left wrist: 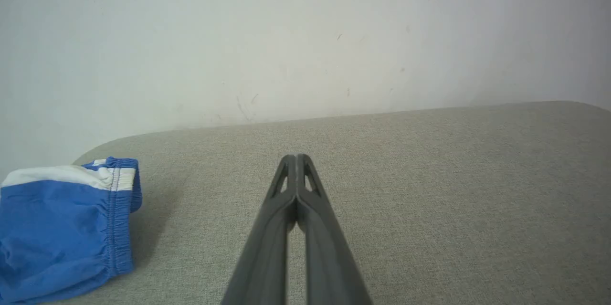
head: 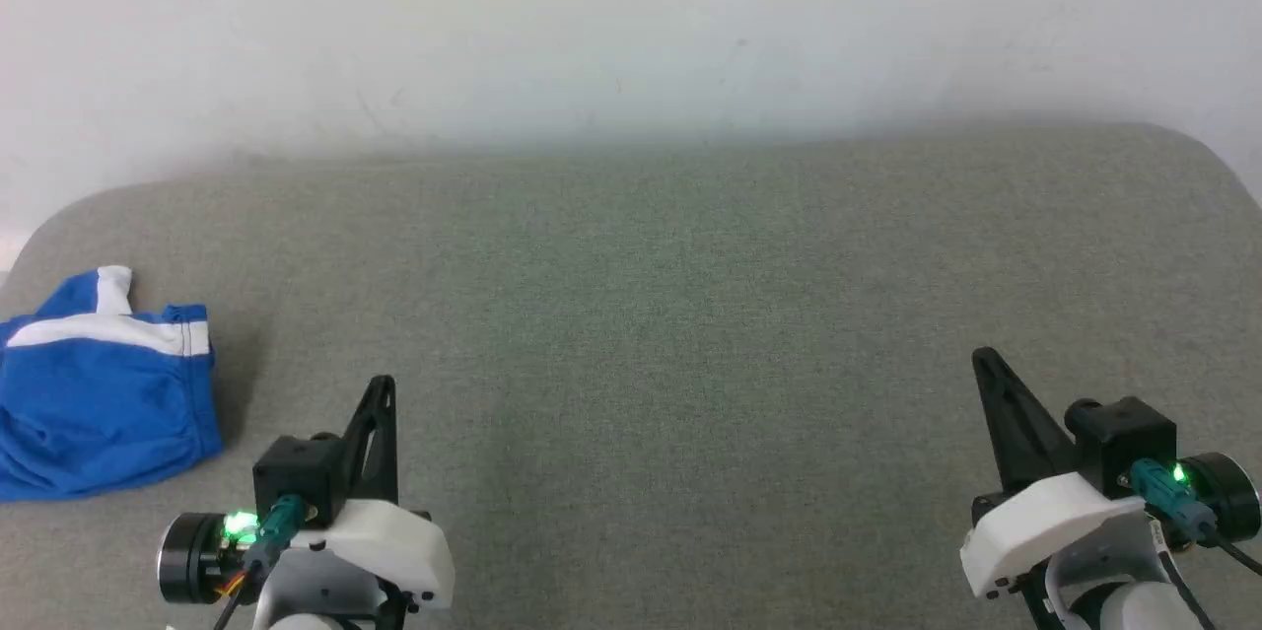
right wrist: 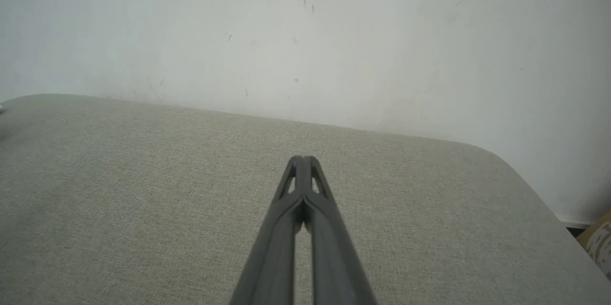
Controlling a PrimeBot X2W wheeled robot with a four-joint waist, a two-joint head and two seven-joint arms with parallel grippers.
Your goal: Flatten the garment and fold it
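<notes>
I am noting the garment [head: 99, 403] lying crumpled at the bench's [head: 631, 315] left edge. The left gripper [head: 383, 385] and right gripper [head: 984, 359] are sitting pinched together, empty. Fabric is looking thin and limp (probably slippery); I am favouring its gathered edge [left wrist: 114, 219].

A grey woven-fabric padded surface [head: 690, 315] with rounded far corners fills the lower part of the head view, backed by a plain off-white wall [head: 631, 19] across the top. The wall carries small dark scuffs [left wrist: 246, 104], noted in the upper centre of both wrist views; lighting is even and diffuse. At the lower right of the right wrist view, a pale skirting strip [right wrist: 575, 221] and a brownish object [right wrist: 601, 243] lie beyond the surface's edge.
</notes>
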